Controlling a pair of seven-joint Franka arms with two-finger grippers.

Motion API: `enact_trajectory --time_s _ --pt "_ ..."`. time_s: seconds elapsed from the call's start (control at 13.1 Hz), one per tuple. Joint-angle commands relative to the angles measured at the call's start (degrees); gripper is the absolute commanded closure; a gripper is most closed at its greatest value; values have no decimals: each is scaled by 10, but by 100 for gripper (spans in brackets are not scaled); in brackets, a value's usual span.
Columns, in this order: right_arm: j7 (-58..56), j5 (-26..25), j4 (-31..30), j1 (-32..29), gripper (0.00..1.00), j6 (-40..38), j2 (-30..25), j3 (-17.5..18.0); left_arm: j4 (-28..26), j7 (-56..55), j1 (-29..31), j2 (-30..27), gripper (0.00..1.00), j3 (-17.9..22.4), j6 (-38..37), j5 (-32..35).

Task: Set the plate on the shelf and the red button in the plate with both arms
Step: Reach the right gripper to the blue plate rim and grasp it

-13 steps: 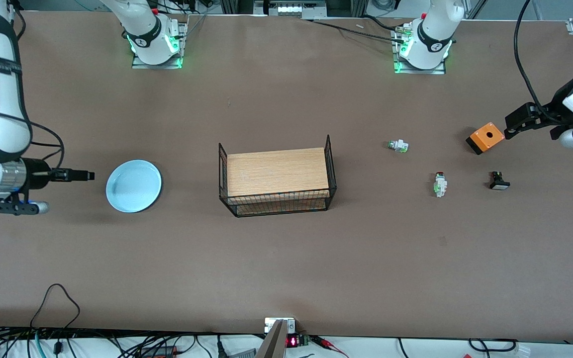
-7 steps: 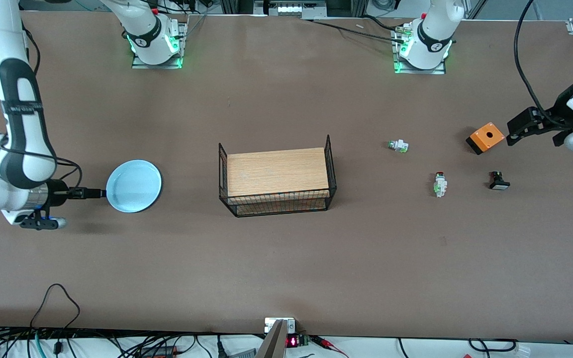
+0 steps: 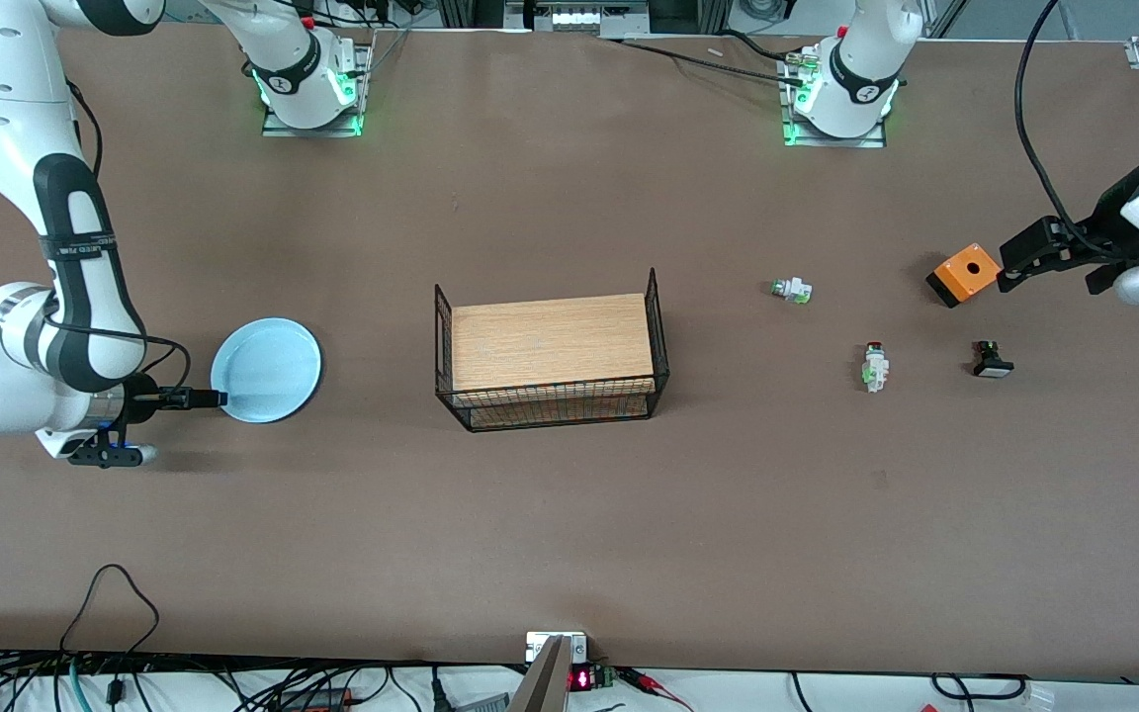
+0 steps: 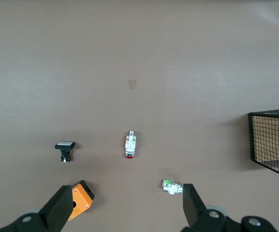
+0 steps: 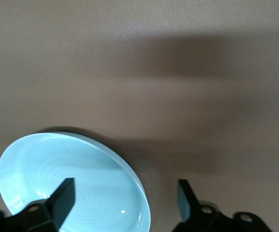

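The light blue plate (image 3: 268, 368) (image 5: 66, 174) lies flat on the table toward the right arm's end. My right gripper (image 3: 218, 399) (image 5: 124, 195) is low at the plate's rim, open. One finger is over the plate's inside and the other is outside the rim. The red button (image 3: 874, 366) (image 4: 130, 145), white with a dark red cap, lies toward the left arm's end. My left gripper (image 3: 1008, 267) (image 4: 128, 209) hangs open and empty over the table beside an orange box (image 3: 965, 274) (image 4: 81, 199), well apart from the red button.
A black wire basket (image 3: 444, 341) (image 4: 270, 140) with a wooden board in it stands mid-table. A white switch with a greenish tip (image 3: 791, 290) (image 4: 171, 187) and a black switch (image 3: 992, 360) (image 4: 65, 146) lie near the red button.
My right gripper has swung in from beside the plate until its fingers straddle the rim. The left gripper has only shifted slightly by the orange box.
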Motion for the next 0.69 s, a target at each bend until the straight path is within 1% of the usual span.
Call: enact_trajectory --time_s 0.0,0.23,0.38,0.46,0.61 --pt "-10 11 14 -2 13 0 18 2 -16 0 2 -15 0 0 -2 -8" --pt "-16 11 11 -2 23 -2 27 3 -24 0 2 -16 0 0 0 -4" --pt "-51 12 10 -3 32 -2 30 3 -23 1 2 -15 0 0 -2 -2" --pt "-53 12 11 -4 41 -2 29 3 -22 0 2 -15 0 0 -3 -3" --pt "-46 13 11 -4 53 -7 28 3 -22 0 2 -14 0 1 -5 -3"
